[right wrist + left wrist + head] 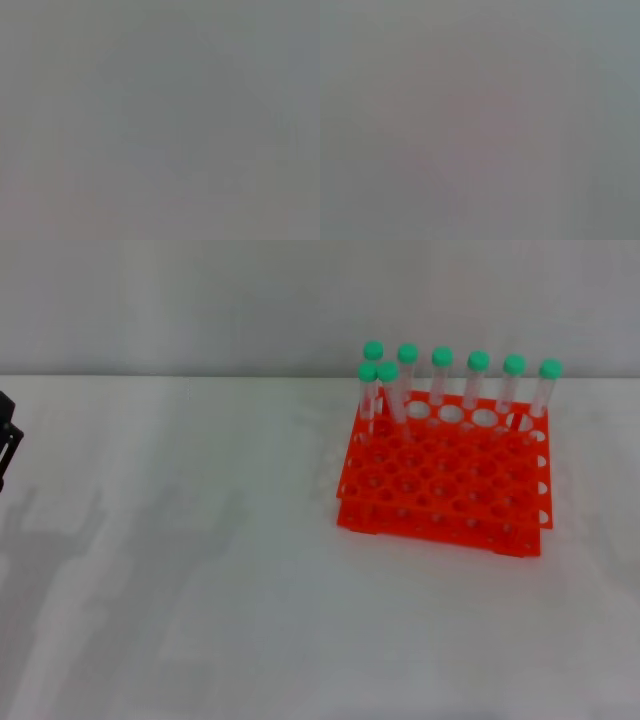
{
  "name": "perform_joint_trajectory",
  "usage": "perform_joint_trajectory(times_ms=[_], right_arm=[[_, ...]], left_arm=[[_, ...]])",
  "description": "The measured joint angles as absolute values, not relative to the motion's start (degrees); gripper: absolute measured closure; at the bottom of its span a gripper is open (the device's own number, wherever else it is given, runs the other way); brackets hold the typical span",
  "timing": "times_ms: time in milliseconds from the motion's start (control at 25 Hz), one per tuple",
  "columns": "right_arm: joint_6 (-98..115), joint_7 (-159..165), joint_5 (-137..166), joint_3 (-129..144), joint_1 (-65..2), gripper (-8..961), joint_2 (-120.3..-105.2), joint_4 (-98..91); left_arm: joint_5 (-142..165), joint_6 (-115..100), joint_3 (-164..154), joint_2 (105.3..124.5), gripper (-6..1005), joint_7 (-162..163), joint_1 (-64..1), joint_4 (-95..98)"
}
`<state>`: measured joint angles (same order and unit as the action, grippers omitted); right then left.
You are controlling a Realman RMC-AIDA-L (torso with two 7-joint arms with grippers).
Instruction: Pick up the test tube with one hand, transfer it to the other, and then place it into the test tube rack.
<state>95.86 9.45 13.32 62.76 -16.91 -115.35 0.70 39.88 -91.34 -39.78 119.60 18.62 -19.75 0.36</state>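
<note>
The orange-red test tube rack (445,485) stands on the white table at the right of the head view. Several clear test tubes with green caps (441,380) stand upright along its far side, two of them (388,390) crowded at its far left corner. No tube lies loose on the table, and I cannot tell the task's tube from the others. A black part of my left arm (6,440) shows at the left edge, far from the rack. My right gripper is out of view. Both wrist views show only flat grey.
The white table (200,570) stretches from the left arm to the rack and along the front. A pale wall (200,300) rises behind the table's far edge.
</note>
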Motion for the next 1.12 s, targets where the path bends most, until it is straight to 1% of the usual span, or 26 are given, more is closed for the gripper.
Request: perform_joint_trajectory(times_ms=[560,1120], right_arm=[[95.53,9.61,13.36,62.68,-17.92,93,-115.36,0.51],[96.34,9.47,13.54,63.07,-17.25,93,-115.31,0.89]], left_arm=[[39.29,-91.56,-39.38,119.72,119,16.04,-20.15,0.23],[40.16,-91.68,-39.72,119.75,119,15.74,-20.21,-3.13]])
